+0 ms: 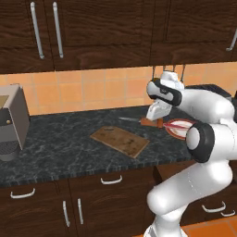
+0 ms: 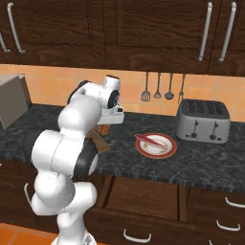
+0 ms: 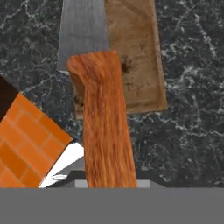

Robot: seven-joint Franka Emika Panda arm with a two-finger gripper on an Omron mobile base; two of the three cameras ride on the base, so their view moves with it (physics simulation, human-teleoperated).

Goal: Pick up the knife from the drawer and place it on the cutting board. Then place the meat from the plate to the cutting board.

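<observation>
Gripper [image 1: 156, 121] is clamped on the knife [image 3: 103, 118] by its orange-red handle, held above the dark counter [image 1: 60, 139]; in the hand view the blade points toward 12 o'clock over the cutting board [image 3: 135, 57]. In the left base view the board lies at 8 o'clock from the gripper, the plate [image 2: 167, 148] with the meat [image 2: 150, 141] to the lower right.

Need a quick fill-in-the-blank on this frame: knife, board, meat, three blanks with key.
1. The pincer is shut on the knife by its ____ handle.
2. The meat lies on the ____.
3. The cutting board lies on the dark ____.

Missing words: orange-red; plate; counter
</observation>
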